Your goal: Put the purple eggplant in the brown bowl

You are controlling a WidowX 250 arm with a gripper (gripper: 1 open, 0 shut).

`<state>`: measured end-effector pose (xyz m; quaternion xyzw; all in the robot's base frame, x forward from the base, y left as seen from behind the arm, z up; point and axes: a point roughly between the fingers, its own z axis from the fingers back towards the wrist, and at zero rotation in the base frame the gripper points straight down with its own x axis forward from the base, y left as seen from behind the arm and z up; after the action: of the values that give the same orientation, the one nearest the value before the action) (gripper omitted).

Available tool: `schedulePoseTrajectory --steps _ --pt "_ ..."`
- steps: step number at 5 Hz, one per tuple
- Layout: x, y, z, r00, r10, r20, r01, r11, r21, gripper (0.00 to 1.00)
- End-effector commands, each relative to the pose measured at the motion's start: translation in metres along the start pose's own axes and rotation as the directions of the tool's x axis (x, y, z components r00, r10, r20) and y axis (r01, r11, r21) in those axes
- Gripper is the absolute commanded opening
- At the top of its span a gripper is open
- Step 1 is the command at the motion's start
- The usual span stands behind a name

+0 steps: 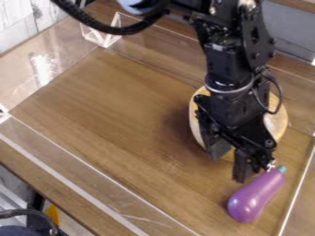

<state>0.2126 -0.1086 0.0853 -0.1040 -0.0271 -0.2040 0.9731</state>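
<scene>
The purple eggplant lies on the wooden table at the front right, its teal stem tip pointing up-right. My gripper hangs fingers-down just above and behind the stem end, close to it; the dark fingers blur together, so I cannot make out their gap. Nothing shows held between them. The brown bowl sits directly behind the gripper, and the arm hides most of it, leaving only parts of the rim visible on either side.
A clear plastic stand sits at the back left. Transparent low walls frame the tabletop, and the front-left edge drops off to the floor.
</scene>
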Motion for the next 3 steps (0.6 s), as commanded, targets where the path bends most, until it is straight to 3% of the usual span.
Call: schedulePoseTrajectory --steps 1,2,3 --pt "0.0040 -0.0034 0.0056 0.999 -0.004 0.037 0.004 1.000 -0.002 1.00" --pt "0.0025 -0.0065 0.0065 1.000 -0.001 0.030 0.002 1.000 -0.002 0.00" --pt "0.0037 -0.0081 0.0035 1.000 -0.004 0.031 0.004 1.000 -0.006 1.00"
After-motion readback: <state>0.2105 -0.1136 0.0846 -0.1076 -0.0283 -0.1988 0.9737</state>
